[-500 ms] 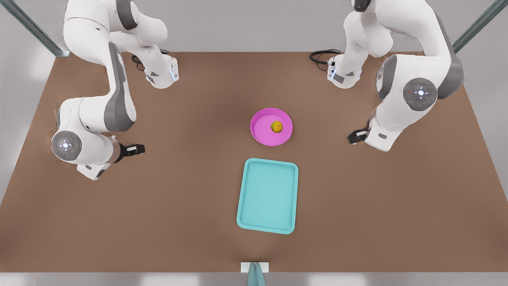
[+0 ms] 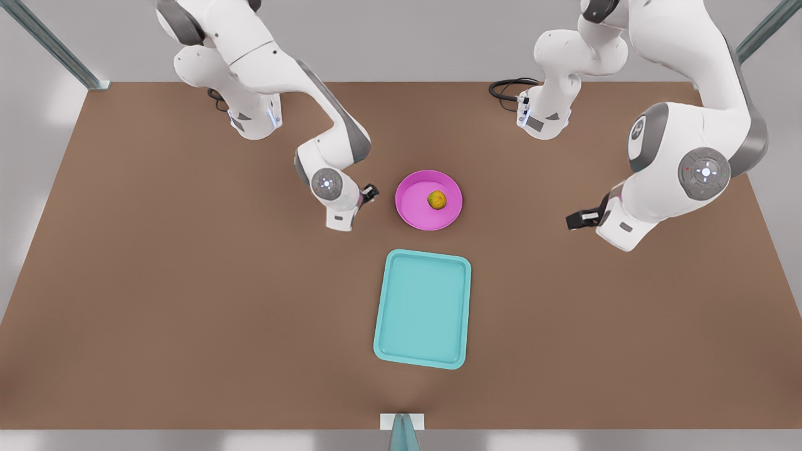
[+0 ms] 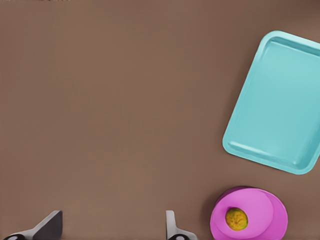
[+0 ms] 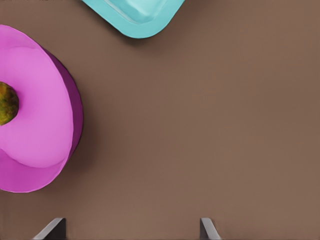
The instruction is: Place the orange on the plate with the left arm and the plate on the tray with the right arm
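Orange [image 2: 437, 200] sits on plate [image 2: 413, 212]; right tool [image 2: 372, 191], jaws apart, is beside the rim, likely to grasp it. Left tool [image 2: 572, 220] waits well apart, also spread.

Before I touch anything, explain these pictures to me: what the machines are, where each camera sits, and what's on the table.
These are two white robot arms in a simulation, standing at a brown table. The front view looks down from across the table, so the right arm appears on that view's left and the left arm on its right. The other two pictures come from a camera on each wrist, looking past that arm's jaws. On the table lie a pink plate with an orange on it, and apart from it a teal tray. The right arm's jaws are open close beside the plate. The left arm waits farther off, jaws open. Nothing is held.
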`<action>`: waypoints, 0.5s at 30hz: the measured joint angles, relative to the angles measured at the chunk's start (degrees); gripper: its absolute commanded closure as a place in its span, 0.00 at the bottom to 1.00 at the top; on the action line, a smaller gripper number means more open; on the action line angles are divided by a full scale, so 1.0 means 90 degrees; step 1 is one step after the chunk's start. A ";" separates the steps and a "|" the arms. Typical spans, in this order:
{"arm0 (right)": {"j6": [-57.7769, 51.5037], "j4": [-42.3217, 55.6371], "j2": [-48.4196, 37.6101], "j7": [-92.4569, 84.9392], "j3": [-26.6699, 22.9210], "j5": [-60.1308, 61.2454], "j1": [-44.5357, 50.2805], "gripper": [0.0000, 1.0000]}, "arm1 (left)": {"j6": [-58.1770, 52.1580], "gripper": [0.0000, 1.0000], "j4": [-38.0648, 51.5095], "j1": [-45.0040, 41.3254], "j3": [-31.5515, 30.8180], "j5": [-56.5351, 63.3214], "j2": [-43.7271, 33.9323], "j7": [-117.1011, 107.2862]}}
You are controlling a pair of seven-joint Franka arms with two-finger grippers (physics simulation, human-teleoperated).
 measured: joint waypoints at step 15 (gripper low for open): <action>0.1098 0.0449 0.1061 0.0631 0.0400 0.1657 0.0238 0.00 | 0.0055 0.00 -0.0010 0.0003 0.0028 -0.0015 0.0020 0.0210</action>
